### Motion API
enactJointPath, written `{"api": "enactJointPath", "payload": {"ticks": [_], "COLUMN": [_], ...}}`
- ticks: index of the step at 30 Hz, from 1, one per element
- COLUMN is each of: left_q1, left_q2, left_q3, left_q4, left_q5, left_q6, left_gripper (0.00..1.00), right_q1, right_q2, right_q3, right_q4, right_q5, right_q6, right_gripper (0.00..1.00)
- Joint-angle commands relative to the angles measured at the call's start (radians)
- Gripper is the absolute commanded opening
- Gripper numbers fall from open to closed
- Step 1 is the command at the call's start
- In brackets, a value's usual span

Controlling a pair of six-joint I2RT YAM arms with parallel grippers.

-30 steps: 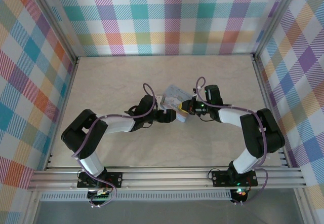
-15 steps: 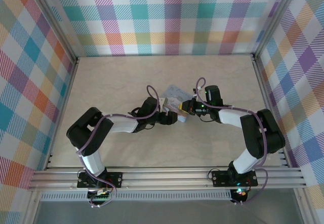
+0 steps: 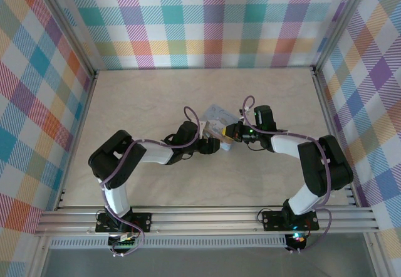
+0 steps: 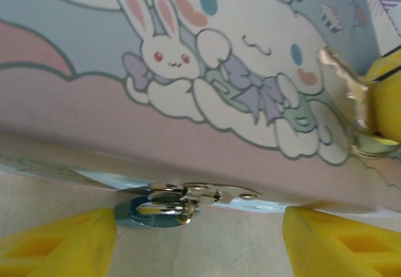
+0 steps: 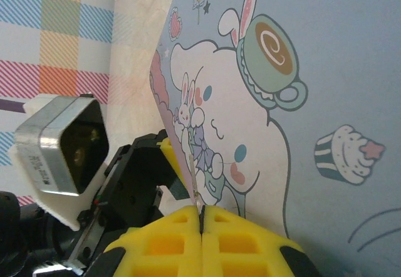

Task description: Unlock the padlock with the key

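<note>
Pale beige, faintly marbled table (image 3: 144, 101) carries one pale blue cartoon-printed tin (image 3: 216, 113) near its centre, with the teal padlock (image 4: 147, 213) low against the surface directly under the tin's hasp (image 4: 200, 194).

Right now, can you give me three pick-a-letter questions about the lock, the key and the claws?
1. Where is the padlock?
A) on the latch at the tin's edge
B) on top of the tin
C) by the far wall

2. What colour is the padlock's body?
A) red
B) teal-green
C) white

3. What is the right claw doing?
A) standing wide open
B) squeezing the tin
C) shut on the key

Answers:
1 A: the left wrist view shows it hanging at the silver latch, in the gap of the open left claw.
2 B: its body looks teal-green under the latch.
3 C: the claw's yellow fingers meet, with the thin key poking out between them.
</note>
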Motion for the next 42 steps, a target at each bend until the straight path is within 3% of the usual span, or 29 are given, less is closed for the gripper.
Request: {"api": "enactJointPath", "payload": {"ticks": [1,24,42], "left_q1": [-0.008,-0.026,-0.038], "left_q2": [0.017,0.033,0.06], "left_q3": [0.011,-0.003,-0.003], "left_q4": [0.037,0.094,0.149], "left_q5": [-0.006,0.008,-0.023], "left_q6": [0.021,-0.036,-0.162], "left_gripper": [0.69,0.43,0.4], "right_q1": [-0.003,-0.003,-0.003], "right_q2": [-0.005,-0.009,-0.014], "right_q3": [-0.035,-0.035,-0.031], "right_q4": [-0.077,-0.075,-0.077], "right_q5": [0.026,0.023,0.019], "right_q6": [-0.025,-0.022,-0.019], "right_gripper": [0.0,0.0,0.0]}}
